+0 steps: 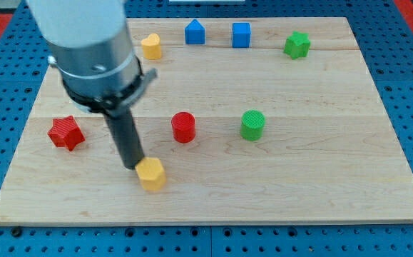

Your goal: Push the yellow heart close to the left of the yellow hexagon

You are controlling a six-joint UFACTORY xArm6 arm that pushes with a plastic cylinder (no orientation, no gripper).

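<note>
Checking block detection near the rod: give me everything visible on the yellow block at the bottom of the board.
The yellow hexagon is a small, matte, plastic-looking prism sitting flat on the wooden board, low and left of centre. Its top face is lighter than its shaded sides. My tip is at its upper-left edge, seemingly touching. No other block touches it; the red cylinder is nearest, above right. The yellow heart is far off at the view's top.
</note>
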